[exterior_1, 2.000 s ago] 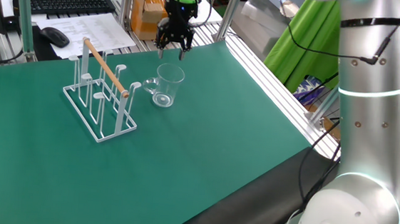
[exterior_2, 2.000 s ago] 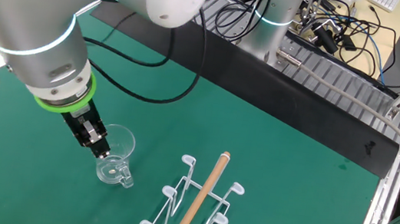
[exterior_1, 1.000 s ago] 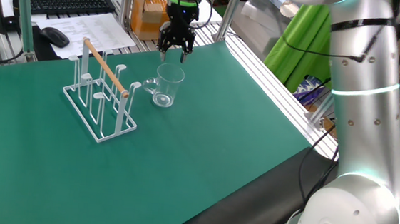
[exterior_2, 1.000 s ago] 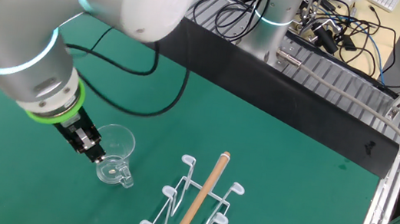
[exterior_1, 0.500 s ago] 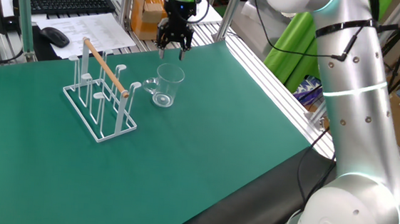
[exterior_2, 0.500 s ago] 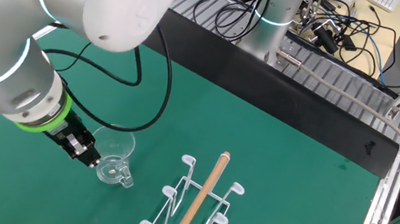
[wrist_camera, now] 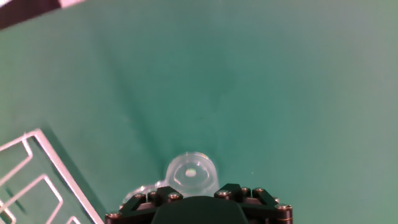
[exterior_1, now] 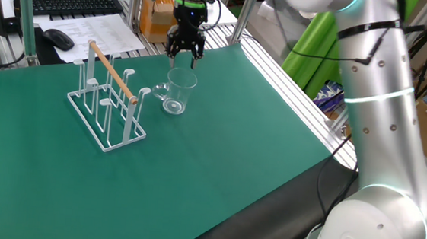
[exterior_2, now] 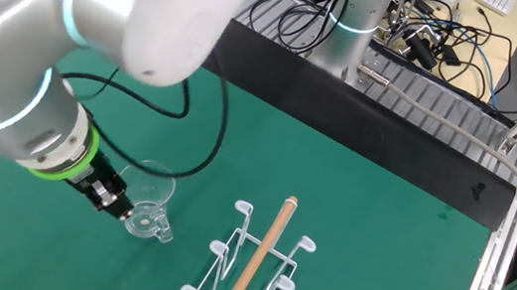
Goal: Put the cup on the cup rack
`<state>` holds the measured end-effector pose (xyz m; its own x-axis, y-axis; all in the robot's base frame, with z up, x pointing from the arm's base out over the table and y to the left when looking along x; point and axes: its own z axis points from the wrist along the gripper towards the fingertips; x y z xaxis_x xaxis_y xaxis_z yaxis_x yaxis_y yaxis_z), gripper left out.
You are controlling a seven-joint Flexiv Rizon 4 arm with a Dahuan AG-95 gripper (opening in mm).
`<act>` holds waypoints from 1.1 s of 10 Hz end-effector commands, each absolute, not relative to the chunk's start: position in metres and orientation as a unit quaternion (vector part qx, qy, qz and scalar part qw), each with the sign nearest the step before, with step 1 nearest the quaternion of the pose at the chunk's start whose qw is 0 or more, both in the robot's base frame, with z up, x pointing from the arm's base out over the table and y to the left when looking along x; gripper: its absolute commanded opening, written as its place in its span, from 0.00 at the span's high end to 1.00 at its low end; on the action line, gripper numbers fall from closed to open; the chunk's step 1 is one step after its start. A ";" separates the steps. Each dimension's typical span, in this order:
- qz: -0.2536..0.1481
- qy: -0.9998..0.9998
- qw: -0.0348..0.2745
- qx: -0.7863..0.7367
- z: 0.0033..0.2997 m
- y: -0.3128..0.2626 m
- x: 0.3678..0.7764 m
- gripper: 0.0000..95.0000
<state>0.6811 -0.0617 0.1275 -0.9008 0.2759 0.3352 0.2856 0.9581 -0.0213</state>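
Clear glass handled cup [exterior_1: 178, 91] stands ungrasped beside the white wire cup rack [exterior_1: 108, 100]; black jaws, parted, must descend around its rim.

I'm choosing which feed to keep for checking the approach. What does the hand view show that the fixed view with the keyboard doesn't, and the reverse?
Only the hand view looks straight down into the cup, showing its round base. Only the fixed view shows the whole cup rack with its wooden rod, the gripper above the cup, the arm and the keyboard. Both show the cup upright on the green mat beside the rack.
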 end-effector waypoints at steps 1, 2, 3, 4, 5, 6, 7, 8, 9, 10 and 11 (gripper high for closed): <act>-0.010 -0.974 0.177 -0.144 0.127 -0.064 0.686 0.40; -0.009 -0.973 0.178 -0.145 0.127 -0.064 0.686 0.40; -0.009 -0.973 0.176 -0.147 0.127 -0.064 0.686 0.40; -0.008 -0.973 0.175 -0.147 0.127 -0.064 0.686 0.40; -0.009 -0.973 0.175 -0.148 0.127 -0.063 0.686 0.40; -0.008 -0.973 0.175 -0.148 0.127 -0.063 0.686 0.40; -0.008 -0.973 0.175 -0.148 0.127 -0.063 0.686 0.40; -0.009 -0.973 0.176 -0.148 0.126 -0.063 0.686 0.40; -0.009 -0.973 0.175 -0.148 0.124 -0.063 0.686 0.40; -0.008 -0.973 0.175 -0.148 0.124 -0.063 0.686 0.40; -0.008 -0.973 0.175 -0.149 0.125 -0.063 0.686 0.40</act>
<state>0.6841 -0.0634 0.1227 -0.9058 0.2928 0.3062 0.2963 0.9544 -0.0360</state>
